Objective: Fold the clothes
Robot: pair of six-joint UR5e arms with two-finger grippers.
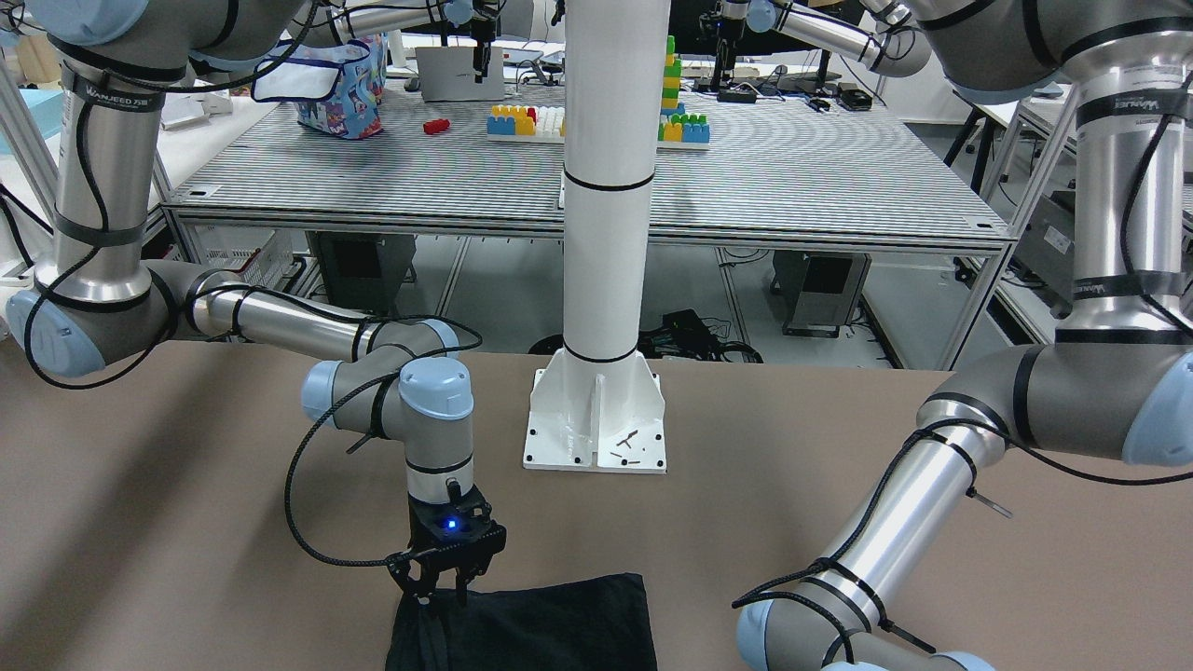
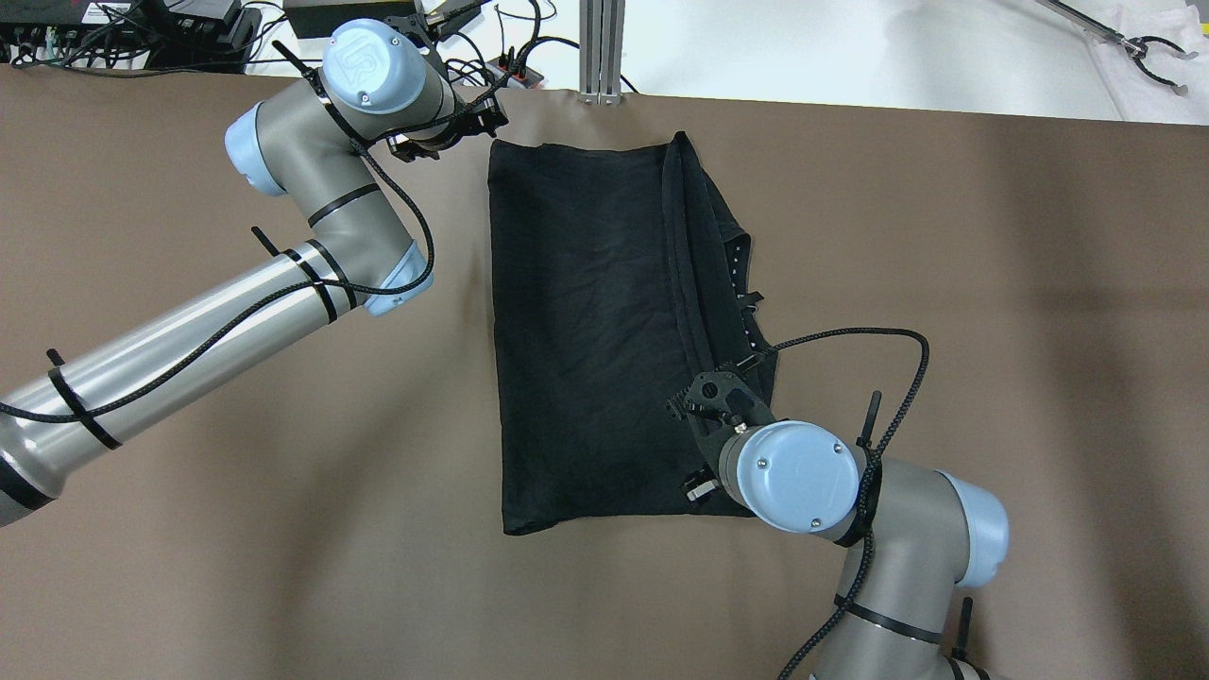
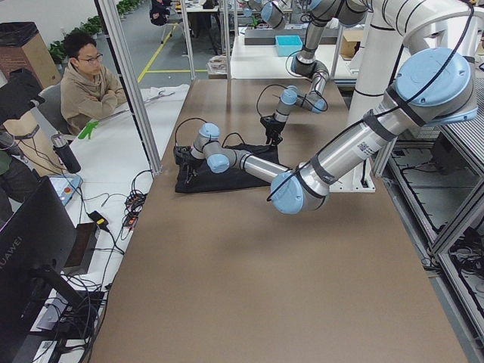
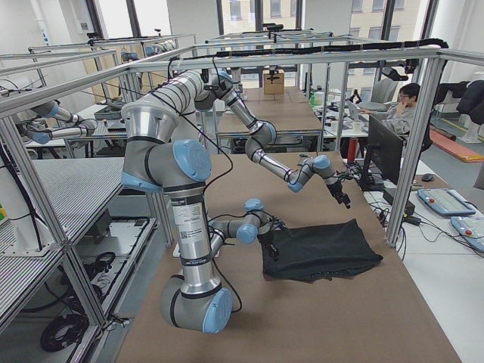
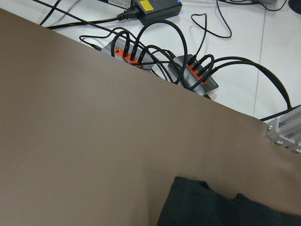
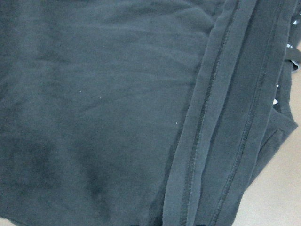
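The clothes (image 2: 586,331) are one black garment lying flat on the brown table (image 2: 992,283), with the right side folded over along a hemmed edge (image 6: 202,141). Small white marks (image 2: 742,283) show on the layer underneath. My right gripper (image 1: 438,595) points down just over the garment's near right edge, fingers apart with nothing between them. My left gripper (image 2: 477,118) hovers off the far left corner, apart from the cloth; I cannot tell whether it is open or shut. The left wrist view shows that corner (image 5: 211,207) and bare table.
The white post base (image 1: 596,438) stands at the table's robot side. Power strips and cables (image 5: 188,70) lie just past the far edge. A person (image 3: 87,83) sits beyond that edge. Another tool (image 2: 1148,52) lies at the far right.
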